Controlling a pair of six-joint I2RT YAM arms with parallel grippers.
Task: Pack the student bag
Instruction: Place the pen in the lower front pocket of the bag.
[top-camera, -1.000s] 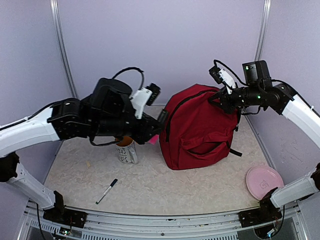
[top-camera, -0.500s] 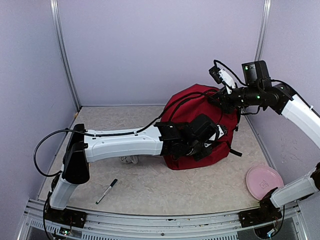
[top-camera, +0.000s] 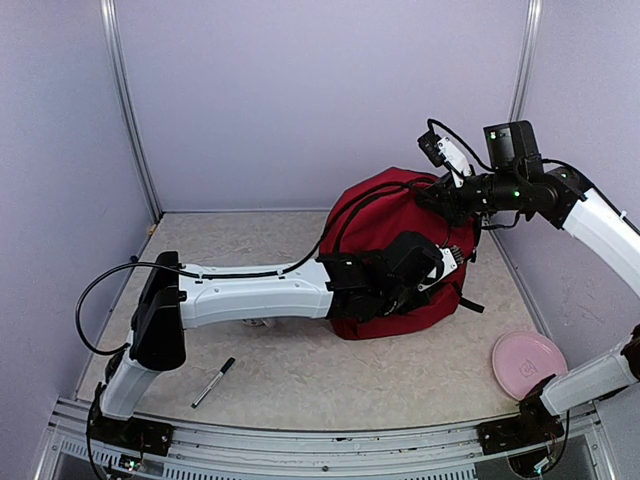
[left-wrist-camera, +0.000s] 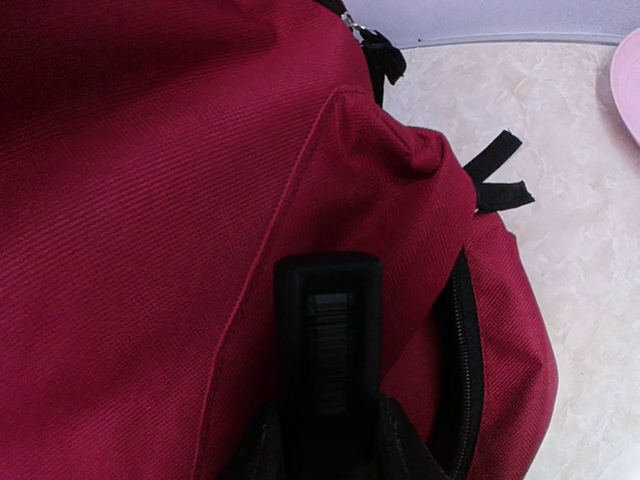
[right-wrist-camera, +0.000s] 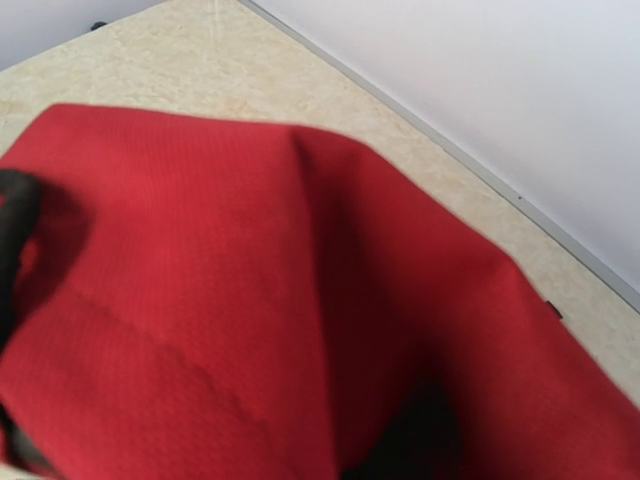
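Left arm (top-camera: 255, 290) lies low across mid worktop (top-camera: 230, 245), blocks front of student bag (top-camera: 385, 225). Right arm (top-camera: 600, 225) reaches over the bag's top from right side. Open: back-left worktop behind left arm; near strip, except pen (top-camera: 213, 382). Pink plate (top-camera: 528, 362) fills near-right corner; gap between plate and bag passable.

I see the student bag (top-camera: 398, 212) mid-table, with the pen (top-camera: 213, 383) at its eight o'clock and the plate (top-camera: 529, 364) at its four.
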